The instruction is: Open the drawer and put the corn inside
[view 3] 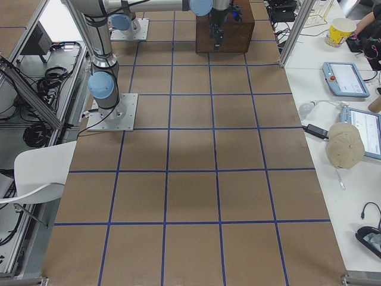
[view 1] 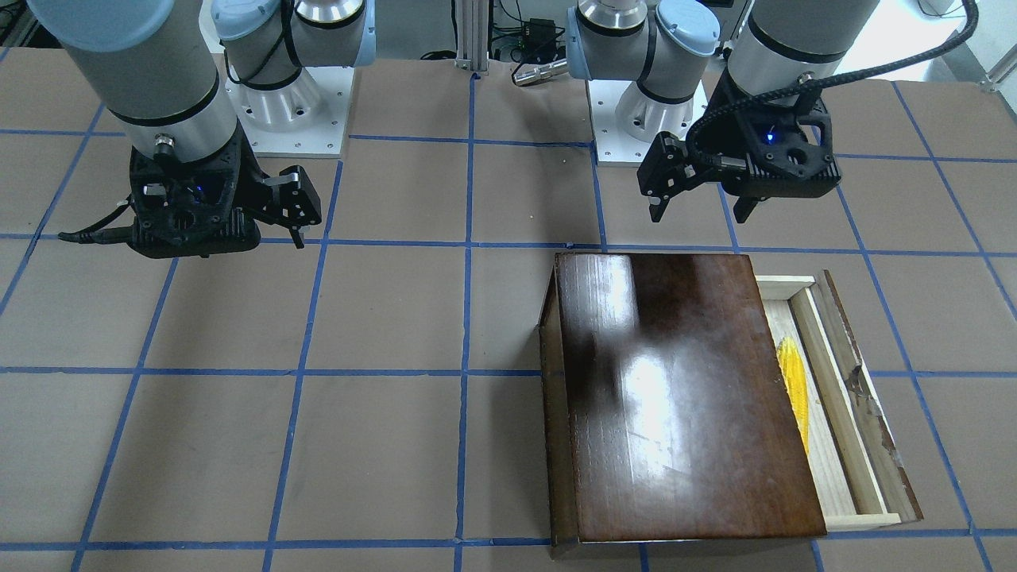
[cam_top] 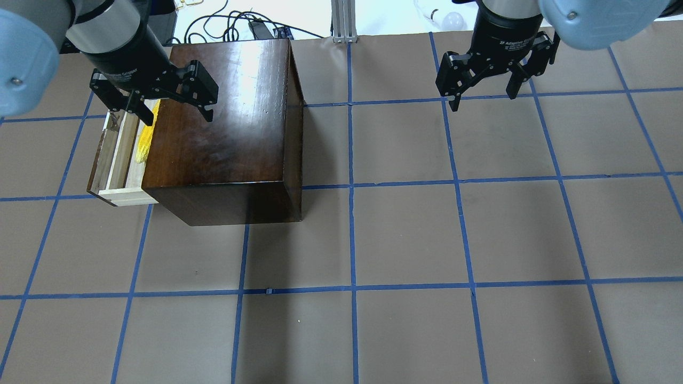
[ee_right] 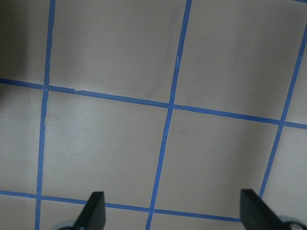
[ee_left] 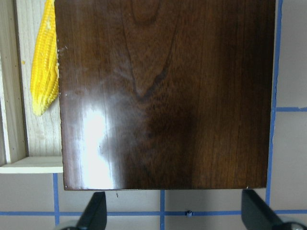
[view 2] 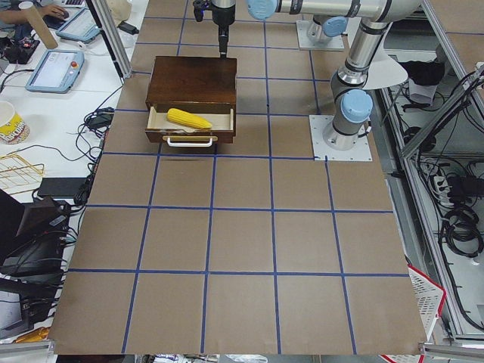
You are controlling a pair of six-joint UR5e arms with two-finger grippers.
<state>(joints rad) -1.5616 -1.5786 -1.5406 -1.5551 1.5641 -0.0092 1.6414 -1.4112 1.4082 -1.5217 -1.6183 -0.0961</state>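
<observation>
Here, nearest the robot, both grippers hang with fingers spread: the right gripper [cam_top: 484, 101] over bare table [cam_top: 405, 234], the left gripper [cam_top: 177, 116] above the box [cam_top: 229, 133]. At the box's left side the drawer [cam_top: 120, 160] stands pulled out, the corn [cam_top: 144, 141] lying inside.

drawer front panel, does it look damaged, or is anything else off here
Yes: the drawer has a dark front panel whose finish is chipped and worn pale about halfway along it. Otherwise nothing stands out. The corn lies inside the open drawer, which sits straight in the box, and nothing is spilled.
</observation>
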